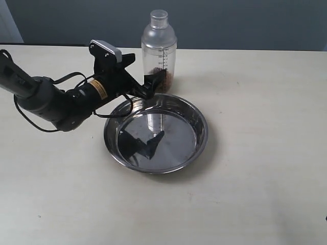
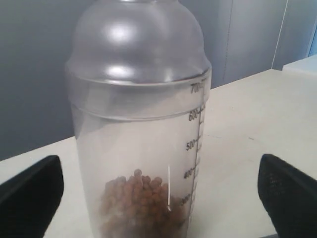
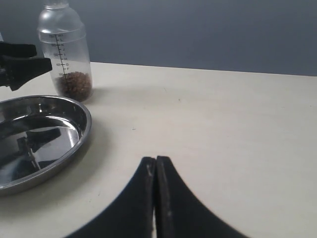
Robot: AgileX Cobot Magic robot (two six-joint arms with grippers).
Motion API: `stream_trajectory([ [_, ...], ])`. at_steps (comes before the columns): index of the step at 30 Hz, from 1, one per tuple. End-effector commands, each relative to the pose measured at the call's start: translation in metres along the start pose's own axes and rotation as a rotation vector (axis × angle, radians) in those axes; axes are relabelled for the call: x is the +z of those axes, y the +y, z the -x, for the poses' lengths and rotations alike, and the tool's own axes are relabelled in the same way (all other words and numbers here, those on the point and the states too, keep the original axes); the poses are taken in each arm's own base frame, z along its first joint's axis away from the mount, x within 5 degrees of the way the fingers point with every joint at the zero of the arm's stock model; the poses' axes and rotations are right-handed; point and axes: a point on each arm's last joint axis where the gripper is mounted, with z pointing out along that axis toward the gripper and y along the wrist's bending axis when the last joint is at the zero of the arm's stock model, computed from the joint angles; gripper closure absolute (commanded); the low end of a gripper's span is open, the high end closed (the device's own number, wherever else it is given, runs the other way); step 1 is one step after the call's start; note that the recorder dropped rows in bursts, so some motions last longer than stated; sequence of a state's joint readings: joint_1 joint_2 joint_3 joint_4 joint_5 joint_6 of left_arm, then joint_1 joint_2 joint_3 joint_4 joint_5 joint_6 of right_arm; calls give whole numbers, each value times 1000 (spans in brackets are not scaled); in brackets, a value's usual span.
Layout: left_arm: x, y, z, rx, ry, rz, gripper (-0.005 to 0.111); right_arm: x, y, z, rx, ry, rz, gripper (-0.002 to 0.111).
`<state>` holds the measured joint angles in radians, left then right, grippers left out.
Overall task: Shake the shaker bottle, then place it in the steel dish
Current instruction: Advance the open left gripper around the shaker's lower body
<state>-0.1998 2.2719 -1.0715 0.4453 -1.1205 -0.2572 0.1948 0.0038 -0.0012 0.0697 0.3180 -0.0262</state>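
The shaker bottle (image 1: pixel 159 51) stands upright on the table just behind the steel dish (image 1: pixel 202 133), with brown bits at its bottom. My left gripper (image 1: pixel 153 84) is open, in front of the bottle's lower half, above the dish's far rim. In the left wrist view the shaker bottle (image 2: pixel 138 148) fills the space between the two black fingers (image 2: pixel 29 193), with gaps on both sides. My right gripper (image 3: pixel 156 161) is shut on nothing, well above the bare table. From there the shaker bottle (image 3: pixel 67 54) and the steel dish (image 3: pixel 59 134) lie off to one side.
The beige table (image 1: pixel 255 153) stretches wide to the right of the dish and in front of it. A dark wall (image 1: pixel 245 20) runs behind the table's back edge. The left arm's black cable (image 1: pixel 30 120) loops above the table at the left.
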Motion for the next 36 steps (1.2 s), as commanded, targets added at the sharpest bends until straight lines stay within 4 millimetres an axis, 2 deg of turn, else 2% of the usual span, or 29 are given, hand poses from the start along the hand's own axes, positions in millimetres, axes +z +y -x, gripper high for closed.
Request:
stream_trajectory([
  [1, 4, 3, 2, -8, -72, 21, 2, 0, 0, 1, -5, -16, 2, 109],
  [13, 18, 8, -9, -6, 3, 14, 2, 0, 0, 1, -5, -16, 2, 109],
  [27, 37, 12, 4, 13, 36, -2, 2, 0, 0, 1, -5, -16, 2, 109],
  [29, 41, 12, 2, 20, 80, 10, 2, 0, 0, 1, -5, -16, 2, 109],
  [36, 57, -1, -4, 22, 51, -30, 2, 0, 0, 1, -5, -16, 2, 109],
])
